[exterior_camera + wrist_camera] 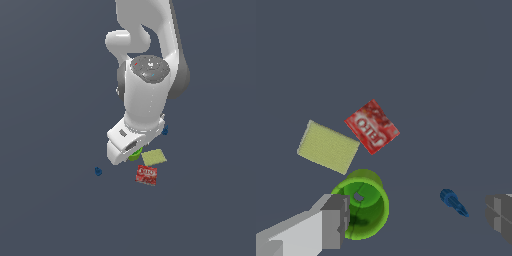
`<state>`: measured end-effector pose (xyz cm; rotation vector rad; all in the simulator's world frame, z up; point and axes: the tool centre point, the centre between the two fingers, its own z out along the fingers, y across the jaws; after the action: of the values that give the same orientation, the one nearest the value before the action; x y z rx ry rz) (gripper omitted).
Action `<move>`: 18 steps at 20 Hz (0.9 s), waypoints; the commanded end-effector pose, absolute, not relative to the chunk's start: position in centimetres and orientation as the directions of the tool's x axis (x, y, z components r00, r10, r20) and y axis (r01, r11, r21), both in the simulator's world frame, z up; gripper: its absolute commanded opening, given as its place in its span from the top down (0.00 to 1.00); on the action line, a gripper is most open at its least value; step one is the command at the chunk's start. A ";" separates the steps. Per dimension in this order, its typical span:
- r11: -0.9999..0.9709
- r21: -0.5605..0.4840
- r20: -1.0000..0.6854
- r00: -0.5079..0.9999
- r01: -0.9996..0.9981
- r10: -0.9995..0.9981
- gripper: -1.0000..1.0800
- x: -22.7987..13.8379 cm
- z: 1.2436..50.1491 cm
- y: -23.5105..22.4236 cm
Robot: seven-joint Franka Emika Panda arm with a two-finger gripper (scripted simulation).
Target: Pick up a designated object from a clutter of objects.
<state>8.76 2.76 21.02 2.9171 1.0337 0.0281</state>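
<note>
I read the tool [418,215] as released, fingers spread wide over the cup [361,207] and a blue piece [453,201], with the red packet [372,126] lying flat just beside the pad [327,147].

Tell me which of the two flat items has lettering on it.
The red packet carries white lettering. The yellow-green pad beside it is plain.

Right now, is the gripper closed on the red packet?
No. In the wrist view the gripper is open, its fingers wide apart with nothing held, and the red packet lies apart from them on the floor.
</note>
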 end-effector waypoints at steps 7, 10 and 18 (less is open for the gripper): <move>-0.577 0.034 -0.014 0.578 0.816 0.816 0.04 10.0 15.1 4.9; -0.497 0.026 -0.015 0.498 0.867 0.867 0.04 10.2 13.0 5.7; -0.323 0.008 -0.008 0.323 0.947 0.946 0.04 10.4 8.7 7.5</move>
<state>10.40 7.18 9.39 2.5724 1.7789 -0.0047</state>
